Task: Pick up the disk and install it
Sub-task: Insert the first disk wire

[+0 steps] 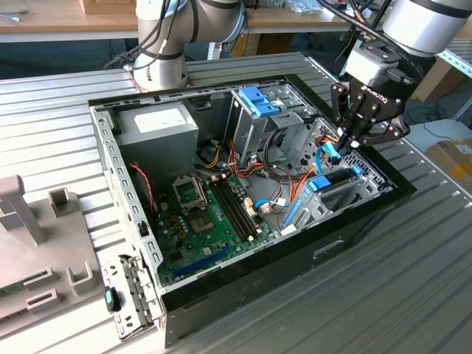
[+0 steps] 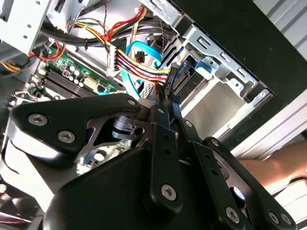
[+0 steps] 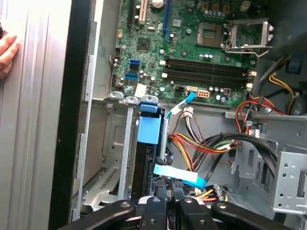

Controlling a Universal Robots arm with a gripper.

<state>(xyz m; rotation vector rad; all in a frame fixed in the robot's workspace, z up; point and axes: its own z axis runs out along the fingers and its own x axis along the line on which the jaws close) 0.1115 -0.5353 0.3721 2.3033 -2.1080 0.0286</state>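
Stretching out under everything is a ribbed metal table (image 1: 413,280). It has bare grooved surface on the exterior view's right, and a grey moulded fixture (image 1: 37,236) sits on the exterior view's left. A wooden workbench (image 1: 59,18) runs behind it. On the table lies the open computer case (image 1: 243,284), its black walls forming a raised rim around the inside. The arm (image 1: 428,22) reaches in over the rim on the exterior view's right. Inside the case, the green motherboard (image 1: 206,221) leaves the widest shallow space, with the grey power supply (image 1: 158,125) and the tall drive cage (image 1: 258,110) hemming it in at the far side. The disk (image 1: 324,183) sits down in the metal bay just inside the wall on the exterior view's right. In the first wrist view its light-blue rail (image 3: 148,125) faces out between close sheet-metal edges, with very little clearance on either side. The gripper (image 1: 344,145) hangs over that bay, and in the second wrist view its fingers are drawn together (image 2: 162,98). The tips are at the black plug of a multicoloured cable bundle (image 2: 139,64), close to the end of the disk. They pinch the plug. A flat light-blue cable (image 3: 177,173) crosses just beside the tips. A person's hand (image 3: 7,50) rests on the table outside the case wall.
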